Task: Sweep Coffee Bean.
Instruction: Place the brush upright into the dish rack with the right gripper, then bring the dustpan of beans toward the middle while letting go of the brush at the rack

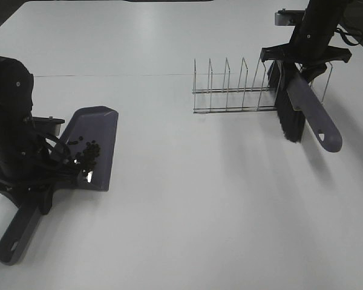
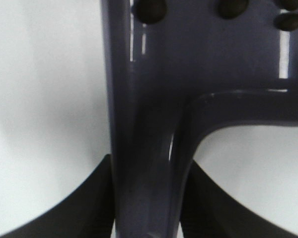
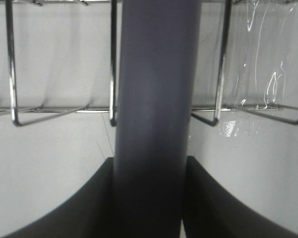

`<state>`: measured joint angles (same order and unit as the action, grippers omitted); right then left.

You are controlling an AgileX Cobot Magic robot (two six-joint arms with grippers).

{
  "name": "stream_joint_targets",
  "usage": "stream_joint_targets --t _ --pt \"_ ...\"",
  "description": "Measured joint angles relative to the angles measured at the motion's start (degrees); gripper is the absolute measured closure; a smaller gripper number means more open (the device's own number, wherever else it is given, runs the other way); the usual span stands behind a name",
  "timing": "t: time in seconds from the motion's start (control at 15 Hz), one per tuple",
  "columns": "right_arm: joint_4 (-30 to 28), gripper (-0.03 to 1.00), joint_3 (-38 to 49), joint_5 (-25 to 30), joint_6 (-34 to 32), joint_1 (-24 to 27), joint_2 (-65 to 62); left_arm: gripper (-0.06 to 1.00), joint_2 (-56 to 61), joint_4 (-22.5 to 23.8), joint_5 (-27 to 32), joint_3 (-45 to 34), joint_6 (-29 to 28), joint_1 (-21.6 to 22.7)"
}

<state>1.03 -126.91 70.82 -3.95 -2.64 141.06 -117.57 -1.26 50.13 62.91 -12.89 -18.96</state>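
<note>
A grey-purple dustpan [image 1: 94, 142] lies on the white table [image 1: 199, 199] at the left. A cluster of dark coffee beans [image 1: 85, 154] sits in its pan. My left gripper [image 1: 33, 184] is shut on the dustpan's handle [image 2: 146, 168]; a few beans [image 2: 151, 10] show in the left wrist view. My right gripper [image 1: 302, 57] is shut on a grey brush [image 1: 308, 112] with black bristles [image 1: 288, 115] and holds it tilted at the wire rack's right end. The brush handle [image 3: 154, 114] fills the right wrist view.
A wire rack [image 1: 236, 87] with upright dividers stands at the back, right of centre; it also shows behind the brush in the right wrist view [image 3: 218, 59]. Bare table lies between the dustpan and the rack.
</note>
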Motion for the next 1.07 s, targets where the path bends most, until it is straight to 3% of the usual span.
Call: stream_joint_targets --t 0.53,0.6,0.73,0.8,0.93,1.07 --pt "0.2 0.63 1.6 -0.4 0.0 0.0 0.0 0.61 0.0 0.0 0.0 0.0 0.0 0.0" --pt "0.6 0.57 1.6 -0.4 0.0 0.0 0.0 0.61 0.0 0.0 0.0 0.0 0.0 0.0" --pt "1.8 0.22 1.7 -0.4 0.1 0.0 0.0 0.61 0.0 -0.6 -0.1 0.0 0.0 0.0" --pt "1.9 0.11 1.7 -0.4 0.3 0.0 -0.6 0.61 0.0 -1.1 -0.3 0.0 0.0 0.0" --pt "1.9 0.04 1.7 -0.4 0.3 0.0 -3.3 0.61 0.0 -1.5 -0.6 0.0 -0.6 0.0" --pt "2.9 0.03 1.7 -0.5 0.3 0.0 -9.4 0.61 0.0 -1.7 -1.0 0.0 -1.1 0.0"
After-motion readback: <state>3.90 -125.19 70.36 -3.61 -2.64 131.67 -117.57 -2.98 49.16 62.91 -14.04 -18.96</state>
